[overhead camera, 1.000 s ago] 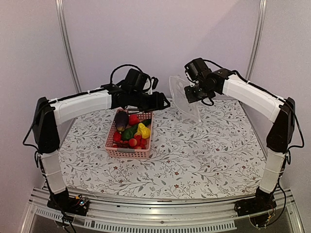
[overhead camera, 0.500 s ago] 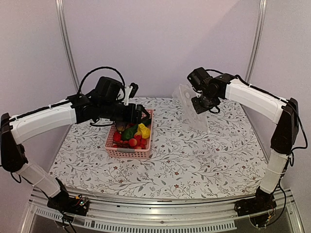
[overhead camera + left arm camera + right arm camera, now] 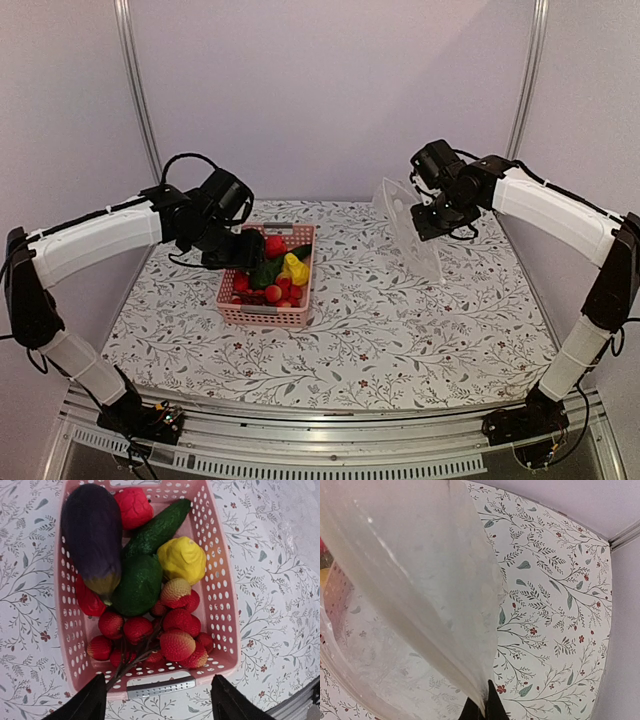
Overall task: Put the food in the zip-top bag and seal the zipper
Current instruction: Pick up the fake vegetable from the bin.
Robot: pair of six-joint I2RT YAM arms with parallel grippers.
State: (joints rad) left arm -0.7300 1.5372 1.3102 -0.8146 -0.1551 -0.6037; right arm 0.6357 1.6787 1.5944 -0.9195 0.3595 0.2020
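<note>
The food (image 3: 268,275) lies in a pink slotted basket (image 3: 262,312) at centre left. The left wrist view shows a dark purple eggplant (image 3: 92,534), green pieces (image 3: 138,582), a yellow piece (image 3: 183,559) and red round ones (image 3: 176,644). My left gripper (image 3: 238,255) is open and empty above the basket's left side; its fingertips (image 3: 95,704) frame the basket's handle end. My right gripper (image 3: 432,212) is shut on the clear zip-top bag (image 3: 408,228), held up at the back right; the bag hangs from its fingers (image 3: 481,711). I cannot make out the zipper.
The floral tablecloth (image 3: 400,320) covers the table. The back wall and two metal posts (image 3: 135,90) stand behind. The right edge of the cloth (image 3: 607,630) shows in the right wrist view.
My left arm has drawn back to the left and now hovers over the basket's left side. My right gripper has carried the bag to the right.
</note>
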